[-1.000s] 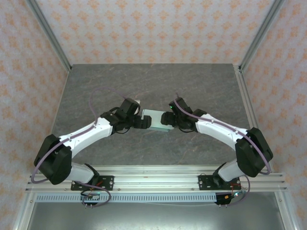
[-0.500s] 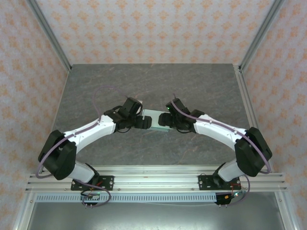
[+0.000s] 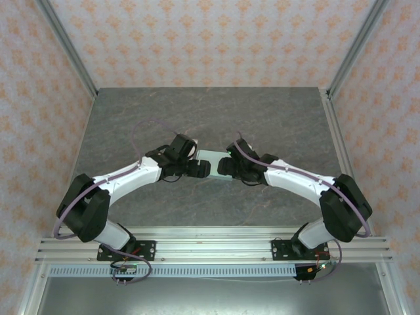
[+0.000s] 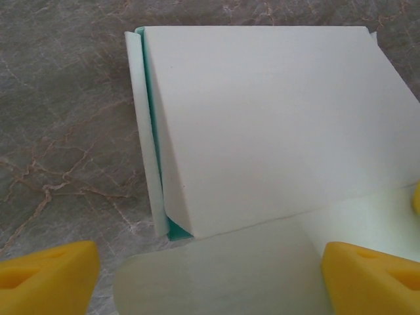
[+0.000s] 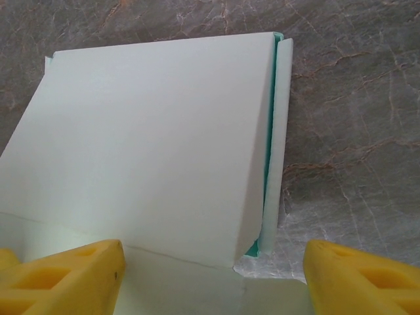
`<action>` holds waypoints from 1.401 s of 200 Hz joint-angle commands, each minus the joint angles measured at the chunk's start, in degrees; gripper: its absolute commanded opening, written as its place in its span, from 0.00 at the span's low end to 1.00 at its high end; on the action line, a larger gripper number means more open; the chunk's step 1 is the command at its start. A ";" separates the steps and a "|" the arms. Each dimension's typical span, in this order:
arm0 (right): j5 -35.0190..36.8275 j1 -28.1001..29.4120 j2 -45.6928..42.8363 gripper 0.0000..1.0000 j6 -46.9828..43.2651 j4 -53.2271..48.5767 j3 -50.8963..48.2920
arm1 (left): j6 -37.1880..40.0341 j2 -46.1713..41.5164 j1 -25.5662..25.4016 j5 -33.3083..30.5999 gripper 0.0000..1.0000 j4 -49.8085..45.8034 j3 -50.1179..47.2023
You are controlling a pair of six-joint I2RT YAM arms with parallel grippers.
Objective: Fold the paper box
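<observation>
Both arms' jaws gape, gripping nothing, so the paper box lies loose on the surface; pressing its end tab could, it seems, skid or crease it.

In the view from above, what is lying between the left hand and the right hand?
The paper box, pale mint-green, lies between the left hand and the right hand in the top view.

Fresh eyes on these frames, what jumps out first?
The pale paper box sits in the middle of the gray table, with both arms reaching in to its two ends. In the left wrist view its white top panel is folded over, and a rounded flap lies flat toward the camera between yellow fingers, jaws open.
</observation>
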 commanded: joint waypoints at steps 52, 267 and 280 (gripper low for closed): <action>-3.56 0.21 -0.67 0.69 3.42 6.41 -2.11 | -2.04 1.07 -0.52 3.60 0.81 3.39 -1.41; -3.21 0.04 0.40 0.51 2.86 5.35 -2.11 | 0.54 1.37 -0.54 1.41 0.62 0.78 -2.98; -3.19 -0.18 0.76 0.51 2.27 4.77 -1.53 | 1.01 1.19 -0.50 0.09 0.65 -0.19 -2.15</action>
